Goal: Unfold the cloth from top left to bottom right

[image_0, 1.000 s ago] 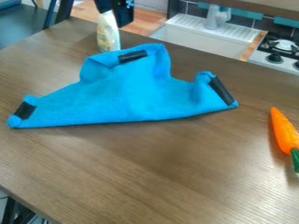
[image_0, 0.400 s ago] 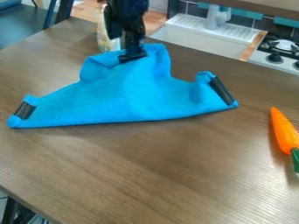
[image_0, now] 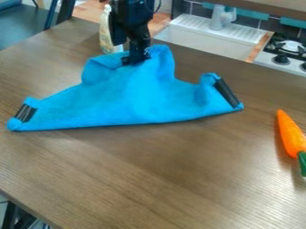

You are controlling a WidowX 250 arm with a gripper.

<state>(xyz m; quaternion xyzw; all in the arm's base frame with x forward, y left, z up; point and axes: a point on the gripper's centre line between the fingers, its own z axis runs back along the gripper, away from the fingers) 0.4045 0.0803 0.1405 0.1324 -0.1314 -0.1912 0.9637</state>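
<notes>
The blue cloth (image_0: 128,98) lies folded on the worktop (image_0: 155,174). The jaws are at its black top strip (image_0: 125,60); I can't tell if they grip it. It looks light and floppy, so that strip seems best to hold.

Kitchen, one: white sink (image_0: 209,44) with ribbed drainboard (image_0: 192,24) and pale tap (image_0: 223,17) at one o'clock, dark wall tiles (image_0: 197,9) behind, stove (image_0: 292,63) (black grate (image_0: 276,44) and dark knobs (image_0: 281,59) included) at two o'clock.

Black robot arm (image_0: 131,18) entering from the top edge, hanging near-vertical, hand (image_0: 135,60) pointing down
</notes>
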